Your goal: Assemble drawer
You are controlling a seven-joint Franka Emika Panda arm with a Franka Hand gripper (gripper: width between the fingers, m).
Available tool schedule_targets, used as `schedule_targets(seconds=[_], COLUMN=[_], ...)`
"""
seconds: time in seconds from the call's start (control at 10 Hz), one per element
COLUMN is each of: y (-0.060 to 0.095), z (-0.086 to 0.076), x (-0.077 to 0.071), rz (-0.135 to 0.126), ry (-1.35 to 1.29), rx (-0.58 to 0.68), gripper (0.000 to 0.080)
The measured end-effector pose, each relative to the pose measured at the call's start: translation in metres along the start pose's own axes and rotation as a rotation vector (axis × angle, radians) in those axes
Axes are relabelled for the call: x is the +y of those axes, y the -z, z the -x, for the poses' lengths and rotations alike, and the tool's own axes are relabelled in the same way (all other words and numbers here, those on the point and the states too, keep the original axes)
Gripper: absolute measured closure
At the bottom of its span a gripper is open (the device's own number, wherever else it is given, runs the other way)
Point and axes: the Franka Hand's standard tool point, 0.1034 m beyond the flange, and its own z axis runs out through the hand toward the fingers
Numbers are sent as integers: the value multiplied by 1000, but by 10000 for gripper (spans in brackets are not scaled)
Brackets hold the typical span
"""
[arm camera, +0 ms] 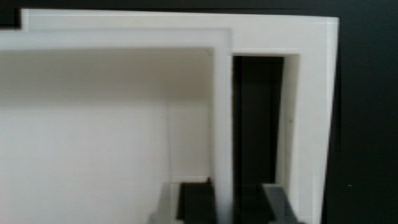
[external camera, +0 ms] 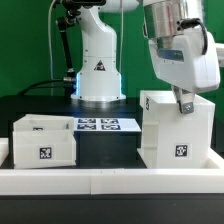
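Shell [external camera: 170,135] is seen upright on the black table [external camera: 110,150], at the ext. view's right, w/ its tag [external camera: 181,152] on the wall facing the camera. Tray [external camera: 45,140] is set at the ext. view's left, apart from the shell, open side up, a tag of its own on the front wall. Marker board [external camera: 105,125] lies flat btwn the two, further back, in front of the arm's base [external camera: 100,85]. Rail [external camera: 110,180] runs along the front, w/ shell and tray just behind it.

Gripper [external camera: 183,103] is held pointing down at the shell's top, at the middle of the edge nearest the ext. camera. In the wrist view the gripper [arm camera: 238,192] is looking down into the shell: a pale inner face is seen, then a thin white wall, then a dark slot beside it. The two dark fingers [arm camera: 196,205] are placed either side of that thin wall, so the wall is straddled. The gap btwn them is narrow, and the wall is clamped in it.
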Motion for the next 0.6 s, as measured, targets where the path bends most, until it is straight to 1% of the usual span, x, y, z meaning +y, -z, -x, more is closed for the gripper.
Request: schedule_targets(seconds=[0.2, 0.5, 0.6], y=[0, 3, 2], z=[0, -1, -1], x=[-14, -35, -37], rz=[-7, -6, -7], ry=[0, -6, -1], rx=[-3, -15, -15], gripper=[761, 761, 761])
